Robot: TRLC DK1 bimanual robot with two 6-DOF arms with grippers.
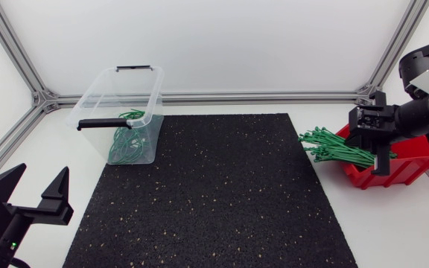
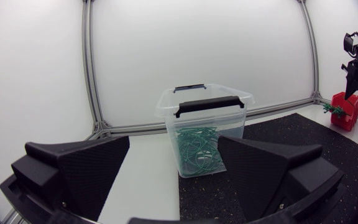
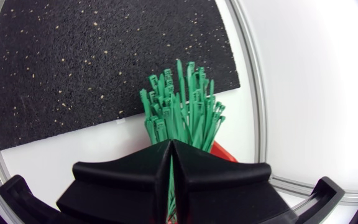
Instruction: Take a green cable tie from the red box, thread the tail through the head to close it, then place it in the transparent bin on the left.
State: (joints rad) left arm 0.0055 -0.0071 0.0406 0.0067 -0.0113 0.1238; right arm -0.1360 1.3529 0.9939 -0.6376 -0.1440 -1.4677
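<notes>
Right fingers (image 3: 129, 174) are pressed together above the red box (image 1: 397, 170), pinching a green cable tie (image 3: 169, 180) that is mostly hidden in their seam. Left fingers (image 2: 86, 168) gape wide and empty, near the transparent bin (image 1: 99, 93).

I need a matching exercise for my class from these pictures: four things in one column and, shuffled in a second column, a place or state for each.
Column A
1. transparent bin
2. red box
3. left gripper
4. right gripper

Column B
a. open, to the left of the black mat
b. holds looped green ties
c. fingers together, above the tie bundle
d. the tie bundle sticks out of it

Pairs: 1-b, 2-d, 3-a, 4-c
</notes>
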